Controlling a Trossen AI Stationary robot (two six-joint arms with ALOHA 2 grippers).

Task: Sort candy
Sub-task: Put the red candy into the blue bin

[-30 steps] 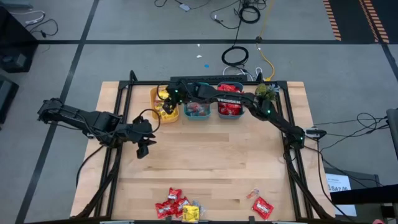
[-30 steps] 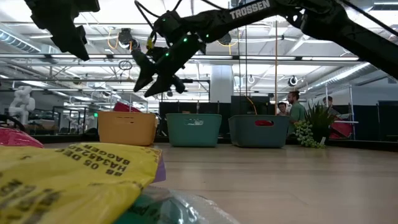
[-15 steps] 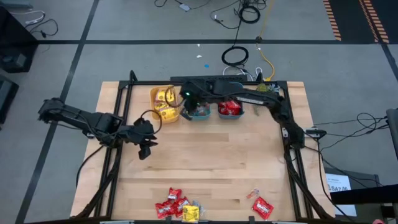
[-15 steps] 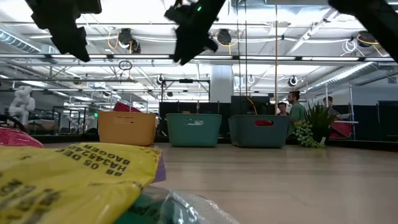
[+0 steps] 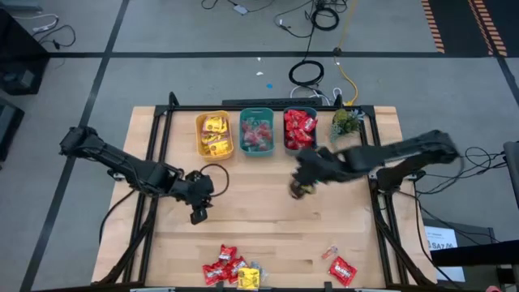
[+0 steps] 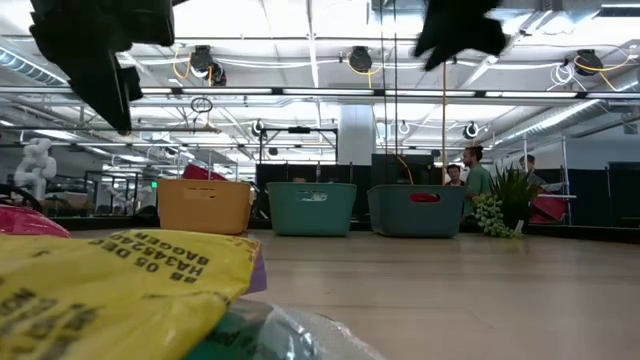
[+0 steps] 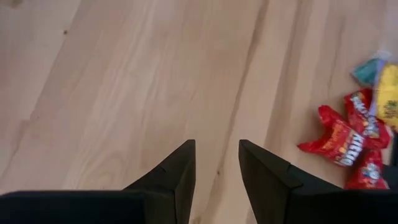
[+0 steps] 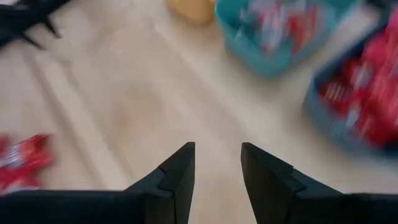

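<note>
High view: 3 bins stand in a row at upper centre of the table (image 5: 268,212), a yellow bin (image 5: 214,134) holding yellow packets, a teal bin (image 5: 257,133) holding small pink and teal pieces, and a third bin (image 5: 300,130) holding red packets, with a small green plant (image 5: 346,121) just right of them; these lots read as already sorted. Unsorted candy lies at the lower edge: a cluster of red packets (image 5: 222,265) with a yellow packet (image 5: 248,278) touching it, lower centre-left, and a red packet (image 5: 343,270) with a tiny wrapped piece (image 5: 330,253) lower right. The left gripper (image 5: 199,216) hangs left of centre, the right gripper (image 5: 300,189) centre-right, both well apart from the remaining candy. Low view: a yellow packet (image 6: 110,285) fills the lower left foreground; the 3 bins line the middle distance; people stand far behind at right. Left wrist view: fingers (image 7: 180,174) moderately parted, nothing between them, red packets (image 7: 348,140) at right of frame. Right wrist view: fingers (image 8: 180,171) likewise moderately parted and empty, the bins at upper right, red packets (image 8: 22,162) at left edge. Judgement: most is sorted; at least 6 pieces appear left.
</note>
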